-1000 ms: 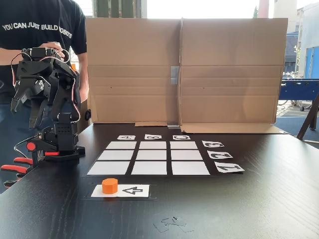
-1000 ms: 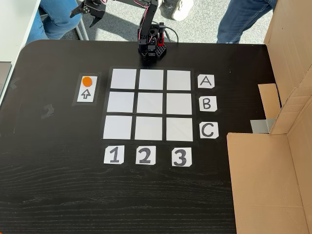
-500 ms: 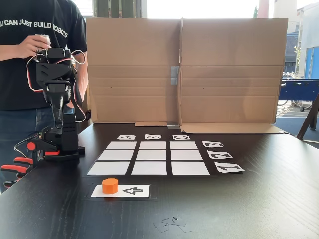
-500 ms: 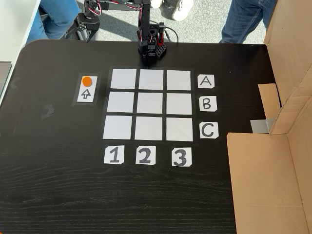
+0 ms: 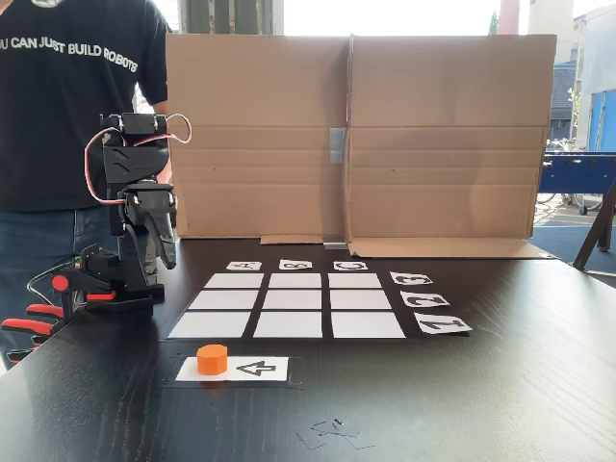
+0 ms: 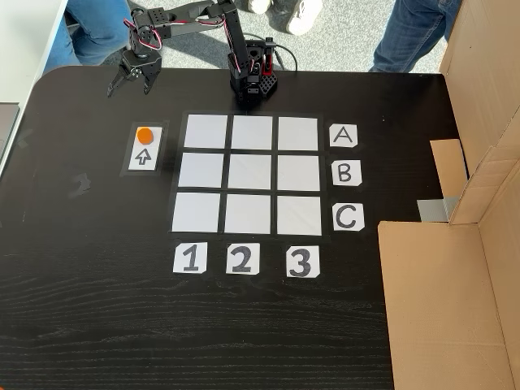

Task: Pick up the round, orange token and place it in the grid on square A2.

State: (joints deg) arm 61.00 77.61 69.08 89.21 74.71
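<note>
Upper left of the top-down fixed view: gripper (image 6: 128, 88) spread open, holding nothing.
Token (image 6: 145, 135) sits on the arrow card (image 6: 144, 156) just below it, apart, left of the grid (image 6: 250, 175).

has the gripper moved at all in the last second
Yes. In the overhead fixed view the gripper has swung in over the table edge, open, toward the token on the arrow card; a second ago it hung beyond the edge.
</note>
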